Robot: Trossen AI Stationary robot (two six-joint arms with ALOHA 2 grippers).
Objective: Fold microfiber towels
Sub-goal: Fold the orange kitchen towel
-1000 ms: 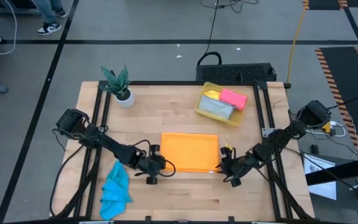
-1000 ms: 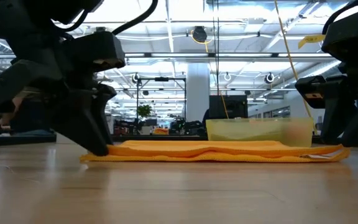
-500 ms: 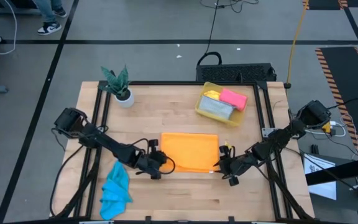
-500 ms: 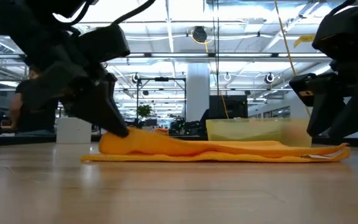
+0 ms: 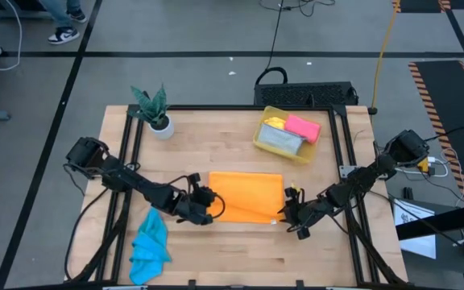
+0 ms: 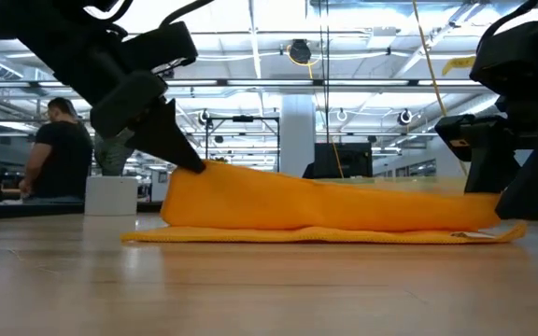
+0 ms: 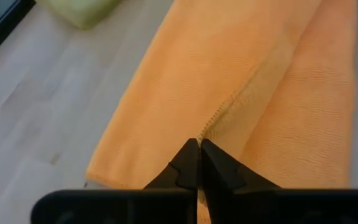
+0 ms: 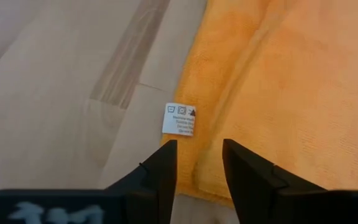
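Observation:
An orange towel [image 5: 246,196] lies in the middle of the table. My left gripper [image 5: 209,212] is shut on its near left corner, which stands raised in the low view [image 6: 215,182]. My right gripper [image 5: 285,218] is open at the near right corner, its fingers on either side of the towel's edge and white label [image 8: 179,119]; I cannot tell whether they touch it. A bright blue towel [image 5: 150,242] lies crumpled at the near left. Pink [image 5: 303,126], grey [image 5: 279,140] and yellow [image 5: 275,122] towels sit in the bin. My left gripper pinches the orange towel's hemmed edge [image 7: 221,114] at the near left corner between its two fingers, slanting down from the table's left. One layer or several, I cannot tell. The pinched end is lifted and slopes down to the right; a lower strip [image 6: 325,235] stays flat on the table.
A translucent yellow bin [image 5: 266,138] stands at the far right, a small potted plant [image 5: 153,109] at the far left. Bare wood lies along the near edge. A person [image 6: 59,149] stands in the room beyond the table.
My left gripper has shut on the orange towel's near left corner, rolled, and gone up and a little toward the towel. The towel's left end has lifted off the table into a slope; its right end has risen a little too, and its lower strip has stayed flat. My right gripper has kept still.

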